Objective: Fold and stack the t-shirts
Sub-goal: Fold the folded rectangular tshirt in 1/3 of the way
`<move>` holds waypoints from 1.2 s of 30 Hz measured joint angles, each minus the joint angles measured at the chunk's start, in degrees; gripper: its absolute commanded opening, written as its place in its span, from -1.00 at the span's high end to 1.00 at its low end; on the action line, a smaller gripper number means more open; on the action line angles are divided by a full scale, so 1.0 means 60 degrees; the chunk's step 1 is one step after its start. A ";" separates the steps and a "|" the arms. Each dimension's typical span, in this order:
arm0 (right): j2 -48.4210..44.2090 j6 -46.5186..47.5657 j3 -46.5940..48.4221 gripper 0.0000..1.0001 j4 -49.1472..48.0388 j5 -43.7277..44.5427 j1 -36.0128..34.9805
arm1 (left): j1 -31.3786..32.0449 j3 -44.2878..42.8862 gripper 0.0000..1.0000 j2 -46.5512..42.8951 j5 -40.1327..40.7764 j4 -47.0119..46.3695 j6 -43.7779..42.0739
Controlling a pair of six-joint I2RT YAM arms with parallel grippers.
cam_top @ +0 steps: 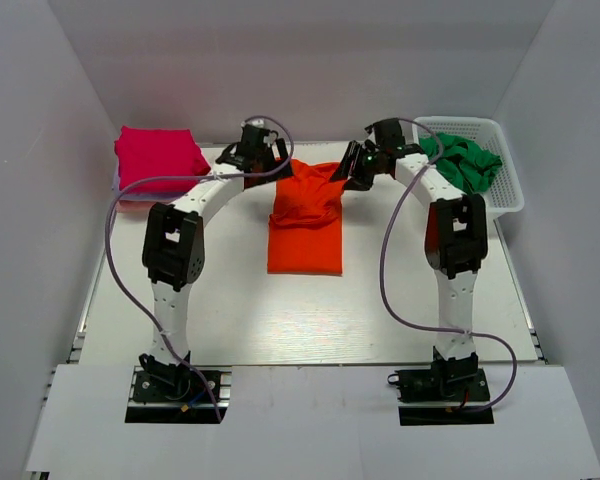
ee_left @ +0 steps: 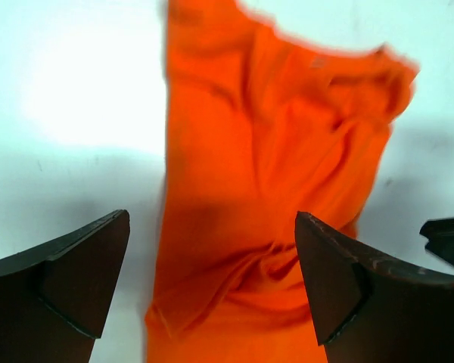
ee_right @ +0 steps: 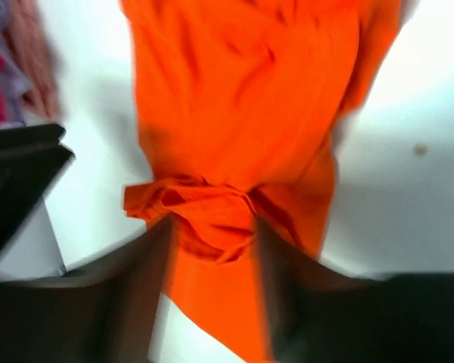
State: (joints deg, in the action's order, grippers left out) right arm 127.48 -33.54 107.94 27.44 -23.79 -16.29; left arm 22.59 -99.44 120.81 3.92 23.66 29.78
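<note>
Left hand [ee_left: 210, 219] gapes wide above the orange-red t-shirt [ee_left: 272, 151], empty. Right hand [ee_right: 213, 227], half-open, straddles its bunched cloth; I cannot tell whether it grips.

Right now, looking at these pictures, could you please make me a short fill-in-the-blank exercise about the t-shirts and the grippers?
1. The green t-shirt lies in the white ____.
2. The middle t-shirt is coloured ____.
3. The left gripper is ____, holding nothing.
4. The magenta t-shirt sits at the far ____ corner of the table.
Missing words: basket; orange; open; left.
</note>
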 measured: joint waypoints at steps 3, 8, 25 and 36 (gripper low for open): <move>-0.0273 0.0237 0.0040 -0.81 -0.0131 -0.0044 0.0138 | -0.0219 -0.1140 -1.00 0.0350 -0.0178 0.0437 -0.0076; -0.1701 0.1217 -0.1861 -0.81 -0.0284 -0.0124 -0.0160 | -0.0375 0.0714 -1.00 -0.0969 -0.0342 0.0703 -0.0058; -0.1016 0.2320 -0.3096 -0.81 -0.1800 -0.0670 -0.2532 | -0.0244 0.7777 -1.00 -0.8692 0.0455 0.2109 0.1399; 0.0663 0.1443 -0.0583 -0.81 -0.2983 0.0576 -0.2408 | -0.0244 0.7785 -1.00 -0.8674 0.0747 0.2674 0.1457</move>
State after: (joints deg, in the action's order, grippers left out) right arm 131.46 -24.88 104.44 9.54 -20.34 -30.74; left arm 21.12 -52.73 68.77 8.40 39.70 38.52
